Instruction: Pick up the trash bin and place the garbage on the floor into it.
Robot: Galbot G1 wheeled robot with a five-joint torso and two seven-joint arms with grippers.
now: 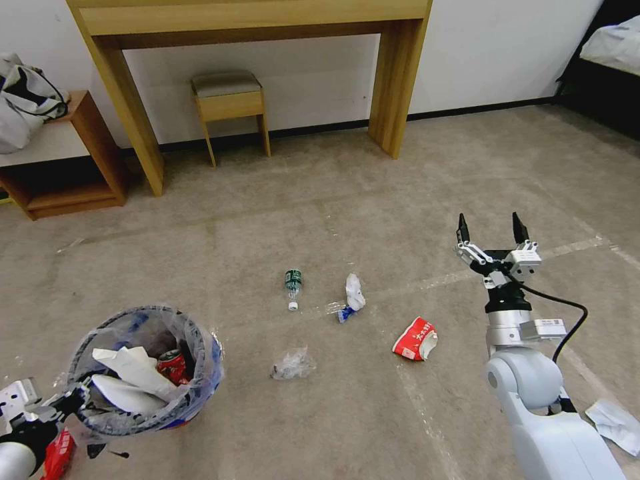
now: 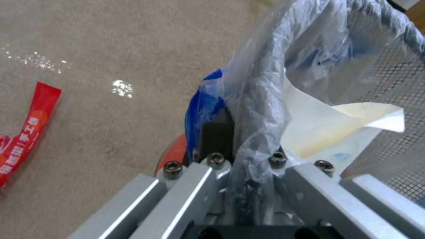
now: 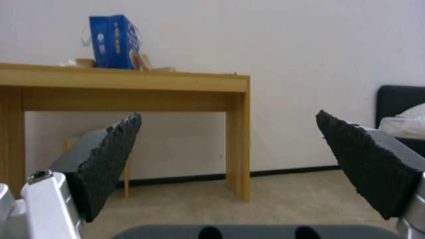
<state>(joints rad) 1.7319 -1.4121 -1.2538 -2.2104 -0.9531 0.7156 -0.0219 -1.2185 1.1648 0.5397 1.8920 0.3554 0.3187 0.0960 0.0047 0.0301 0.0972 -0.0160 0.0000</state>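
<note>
The trash bin (image 1: pixel 143 370) hangs at the lower left, lined with a clear-and-blue bag, with white pieces and a crushed red can inside. My left gripper (image 1: pixel 67 400) is shut on its rim (image 2: pixel 265 83), the bag pinched between its fingers (image 2: pixel 217 132). On the floor (image 1: pixel 373 200) lies the garbage: a green-labelled bottle (image 1: pixel 293 287), crumpled white paper (image 1: pixel 354 293), a red packet (image 1: pixel 415 339), clear plastic (image 1: pixel 291 365), a red wrapper (image 1: pixel 59 453) (image 2: pixel 26 139) under the bin, and white paper (image 1: pixel 617 423) beside my right arm. My right gripper (image 1: pixel 491 230) (image 3: pixel 228 116) is open, raised above the floor, right of the red packet.
A wooden desk (image 1: pixel 253 20) stands against the far wall with a small stool (image 1: pixel 229 100) under it. A low shelf (image 1: pixel 73 153) with a bag is at the far left, a bed (image 1: pixel 613 53) at the far right. Worn tape lines cross the carpet.
</note>
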